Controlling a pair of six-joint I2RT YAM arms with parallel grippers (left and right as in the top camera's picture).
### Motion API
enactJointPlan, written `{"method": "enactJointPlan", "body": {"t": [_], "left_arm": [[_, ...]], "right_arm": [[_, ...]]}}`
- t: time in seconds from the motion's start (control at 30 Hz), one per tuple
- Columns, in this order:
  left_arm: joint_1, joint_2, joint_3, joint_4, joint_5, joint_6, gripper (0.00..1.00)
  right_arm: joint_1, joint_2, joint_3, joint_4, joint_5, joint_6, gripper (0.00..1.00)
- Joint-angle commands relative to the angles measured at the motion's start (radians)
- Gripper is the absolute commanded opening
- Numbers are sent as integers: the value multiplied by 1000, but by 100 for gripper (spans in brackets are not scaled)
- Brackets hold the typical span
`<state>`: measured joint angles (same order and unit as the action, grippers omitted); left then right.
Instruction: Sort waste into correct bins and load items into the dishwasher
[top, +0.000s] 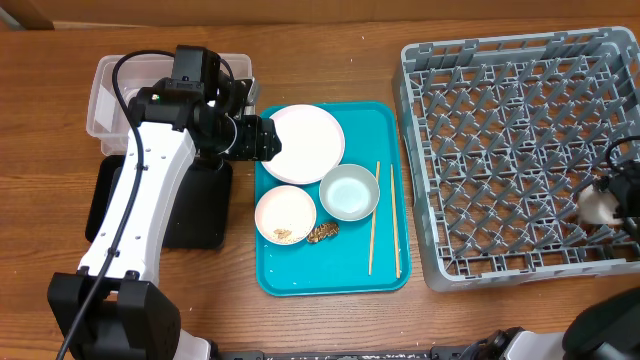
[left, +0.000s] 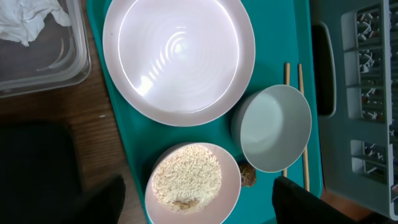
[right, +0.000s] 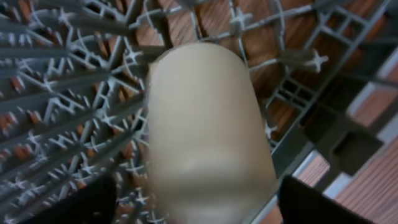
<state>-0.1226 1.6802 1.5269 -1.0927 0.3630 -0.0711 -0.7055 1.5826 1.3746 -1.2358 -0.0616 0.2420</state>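
Overhead: left arm (top: 150, 190) hangs at the tray (top: 300, 278) edge by the plate (top: 303, 143), likely lining up a dish pick. Cup (top: 598, 205) sits at the rack (top: 500, 150) right edge.
Left wrist: left jaws apart, empty. Tissue (left: 28, 22) in tub (left: 62, 68).
Right wrist: right jaws apart astride the cup, apparently unclamped.
No readable text.
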Motion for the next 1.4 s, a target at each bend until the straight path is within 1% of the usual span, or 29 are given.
{"method": "enactJointPlan", "body": {"t": [0.0,0.13,0.27,0.37,0.4,0.5,0.67,0.9,0.97,1.13,1.23,1.37], "left_arm": [[-2,-7,13,0,-7,-8,80],[-2,-7,13,0,-7,-8,79],[-6,-7,13,-8,-8,-7,77],[-29,-7,13,-12,-12,-3,77],[-56,-7,13,-19,-58,-3,77],[-109,-7,13,-48,-140,-3,77],[-214,-6,6,-88,-179,-8,77],[-348,-6,-89,-77,-298,-92,76],[-372,-5,-127,-63,-303,-107,75],[-434,-5,-262,24,-304,-117,68],[-463,-5,-346,101,-304,-116,60],[-480,-5,-417,161,-330,-117,45]], "right_arm": [[-2,-5,32,3,-21,-2,98],[-2,-7,33,3,-126,-6,99],[-2,-26,35,-9,-210,-14,96],[9,-55,35,-19,-283,-50,94],[28,-80,35,-26,-318,-67,93],[71,-114,35,-39,-325,-90,93],[184,-140,35,-66,-321,-115,93],[364,-138,32,-82,-232,-119,95],[395,-138,32,-79,-215,-119,96],[431,-134,32,-76,-200,-119,96],[431,-133,32,-76,-200,-119,97],[431,-133,32,-76,-200,-119,97]]}}
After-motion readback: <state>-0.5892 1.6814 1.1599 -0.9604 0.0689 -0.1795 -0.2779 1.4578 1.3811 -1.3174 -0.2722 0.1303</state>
